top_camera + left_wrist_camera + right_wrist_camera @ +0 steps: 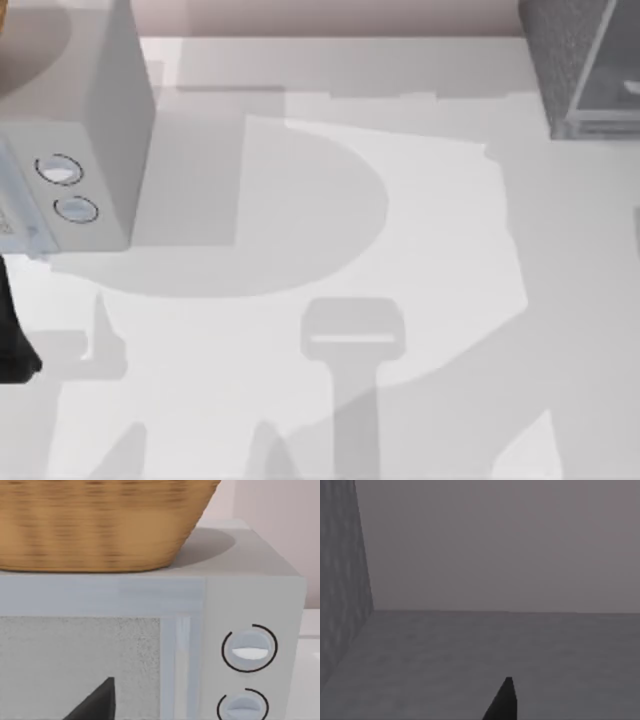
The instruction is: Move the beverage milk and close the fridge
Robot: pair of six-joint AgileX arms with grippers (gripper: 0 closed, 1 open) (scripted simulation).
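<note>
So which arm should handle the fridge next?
Right, probably: its wrist view looks along a speckled dark grey wall like that of the fridge at the table's far right. The left arm sits at the left edge, facing the microwave.

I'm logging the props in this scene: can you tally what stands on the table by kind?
Light grey box with two round dials: 1
Wicker basket on top of that box: 1
Dark grey speckled fridge: 1
Total: 3
</note>
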